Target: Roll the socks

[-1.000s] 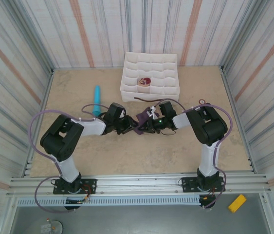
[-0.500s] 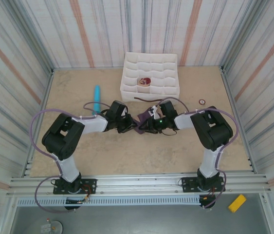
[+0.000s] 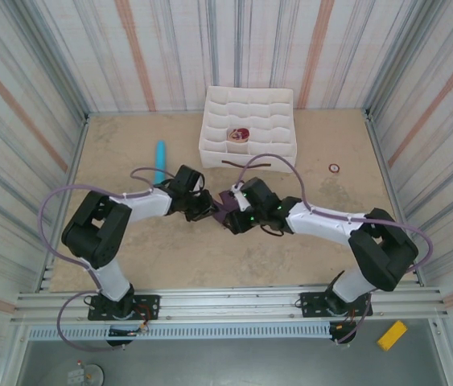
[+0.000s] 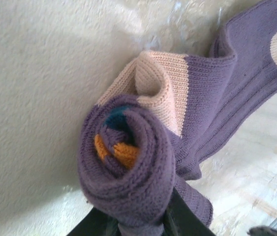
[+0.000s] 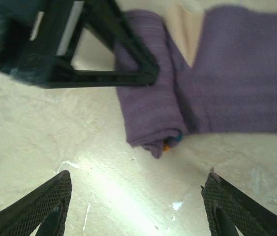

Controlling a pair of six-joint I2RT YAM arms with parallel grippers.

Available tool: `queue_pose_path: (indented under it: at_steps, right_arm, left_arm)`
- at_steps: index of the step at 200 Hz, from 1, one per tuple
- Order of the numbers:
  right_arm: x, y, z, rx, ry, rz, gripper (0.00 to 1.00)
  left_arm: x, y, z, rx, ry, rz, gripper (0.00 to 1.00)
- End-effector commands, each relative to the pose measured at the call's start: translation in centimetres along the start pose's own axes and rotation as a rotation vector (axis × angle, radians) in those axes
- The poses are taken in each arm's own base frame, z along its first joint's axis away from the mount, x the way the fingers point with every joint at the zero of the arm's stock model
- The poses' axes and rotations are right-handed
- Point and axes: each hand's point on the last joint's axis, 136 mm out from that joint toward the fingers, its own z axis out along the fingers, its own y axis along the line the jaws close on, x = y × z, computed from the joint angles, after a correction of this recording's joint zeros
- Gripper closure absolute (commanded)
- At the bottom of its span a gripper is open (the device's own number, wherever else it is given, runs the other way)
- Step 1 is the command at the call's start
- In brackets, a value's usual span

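Note:
A dark purple sock (image 4: 128, 162) with orange and blue stripes inside its coil and a beige band is partly rolled on the table; its loose end trails away to the upper right. My left gripper (image 4: 138, 222) is shut on the near end of the roll. In the top view it (image 3: 206, 210) meets the sock (image 3: 224, 212) from the left. My right gripper (image 5: 138, 209) stands open just short of the roll's (image 5: 148, 108) striped end, touching nothing. In the top view the right gripper (image 3: 235, 219) sits just right of the sock. A beige and maroon sock (image 3: 238, 135) lies bundled in a tray cell.
The white divided tray (image 3: 250, 104) stands at the back centre, with a dark strip (image 3: 238, 164) lying in front of it. A light-blue cylinder (image 3: 160, 161) lies at the back left and a small ring (image 3: 334, 168) at the right. Striped walls close in the table.
My right gripper has let go of the sock and opened wide, and its arm has stretched out low from the right. My left gripper has closed on the sock and shifted slightly back.

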Motion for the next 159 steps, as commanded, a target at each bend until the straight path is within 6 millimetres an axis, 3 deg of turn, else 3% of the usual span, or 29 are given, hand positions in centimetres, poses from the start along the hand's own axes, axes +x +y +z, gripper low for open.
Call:
queue_pose_path:
  at_steps: [1, 58, 103, 144, 159]
  right_arm:
    - [-0.6, -1.0, -0.4, 0.226, -0.024, -0.249, 0.28]
    - [-0.8, 2.7, 2.2, 0.414, -0.08, -0.613, 0.35]
    - [-0.5, 3.3, 4.7, 0.461, -0.077, -0.694, 0.38]
    - [-0.7, 2.7, 6.4, 0.507, -0.074, -0.707, 0.43]
    - [-0.3, 2.2, 7.0, 0.524, -0.055, -0.707, 0.49]
  left_arm:
    - [1.5, 2.8, -0.5, -0.075, 0.036, -0.034, 0.92]
    - [2.2, 3.8, -1.4, -0.065, 0.038, -0.057, 0.92]
    - [3.0, 4.4, -1.5, -0.052, 0.045, -0.079, 0.92]
    - [3.1, 4.3, -1.7, -0.048, 0.046, -0.079, 0.92]
    - [3.2, 4.3, -1.7, -0.049, 0.049, -0.078, 0.92]
